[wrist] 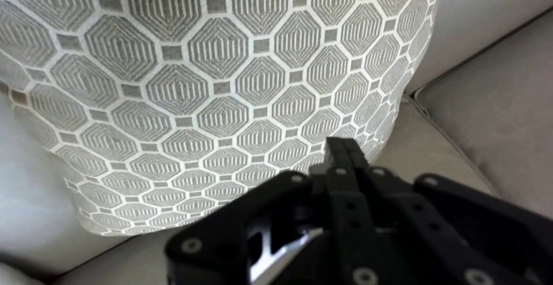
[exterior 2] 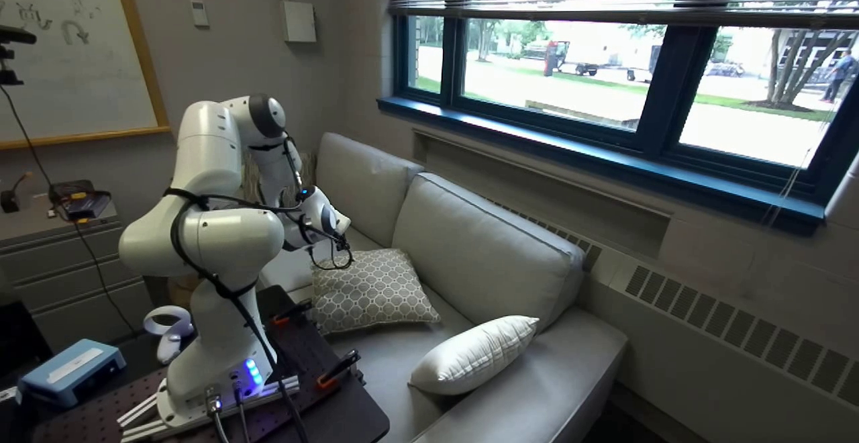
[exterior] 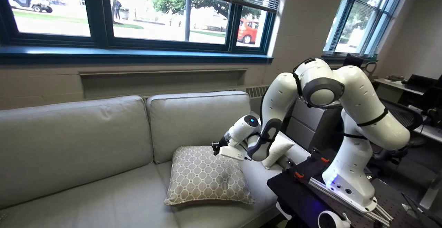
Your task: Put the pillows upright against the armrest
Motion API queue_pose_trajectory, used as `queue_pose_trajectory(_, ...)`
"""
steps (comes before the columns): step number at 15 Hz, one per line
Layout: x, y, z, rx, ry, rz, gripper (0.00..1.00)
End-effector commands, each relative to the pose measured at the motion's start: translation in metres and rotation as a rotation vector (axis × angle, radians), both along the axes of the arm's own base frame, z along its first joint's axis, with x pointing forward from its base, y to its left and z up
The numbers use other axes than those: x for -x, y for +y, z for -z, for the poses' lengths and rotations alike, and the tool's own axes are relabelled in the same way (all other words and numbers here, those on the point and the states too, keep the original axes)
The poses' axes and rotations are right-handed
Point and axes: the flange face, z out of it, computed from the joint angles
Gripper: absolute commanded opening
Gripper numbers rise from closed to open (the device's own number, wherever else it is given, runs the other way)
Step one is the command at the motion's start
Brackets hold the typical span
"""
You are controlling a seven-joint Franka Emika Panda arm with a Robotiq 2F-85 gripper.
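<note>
The larger tan pillow with white lattice lies nearly flat on the couch seat, one side close to the back cushion. The smaller cream-white pillow is tilted, partly resting on the armrest; in an exterior view the robot's arm covers part of it. My gripper is shut with its fingertips together and nothing between them. In the wrist view the lattice pillow fills much of the picture beyond the fingers. An exterior view puts the gripper over that pillow's rear part; whether they touch I cannot tell.
Tall back cushions rise behind the seat. The robot's dark mounting table, with orange-and-black clamps, stands against the couch front. At the couch's far end, a patterned piece shows partly behind the arm. A window sill runs above the couch.
</note>
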Motion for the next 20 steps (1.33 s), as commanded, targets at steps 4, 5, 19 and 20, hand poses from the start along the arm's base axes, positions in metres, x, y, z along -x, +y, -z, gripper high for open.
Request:
queue_pose_trajectory(4,-0.025,-0.037,0.017,-0.045,0.128,-0.268,0.04)
queue_pose_trajectory(5,-0.026,-0.045,0.023,-0.043,0.164,-0.279,0.29)
queue_pose_trajectory(19,-0.023,-0.139,0.063,-0.008,0.227,0.0,0.88)
queue_pose_trajectory(20,-0.021,-0.155,0.065,-0.01,0.217,0.041,0.96)
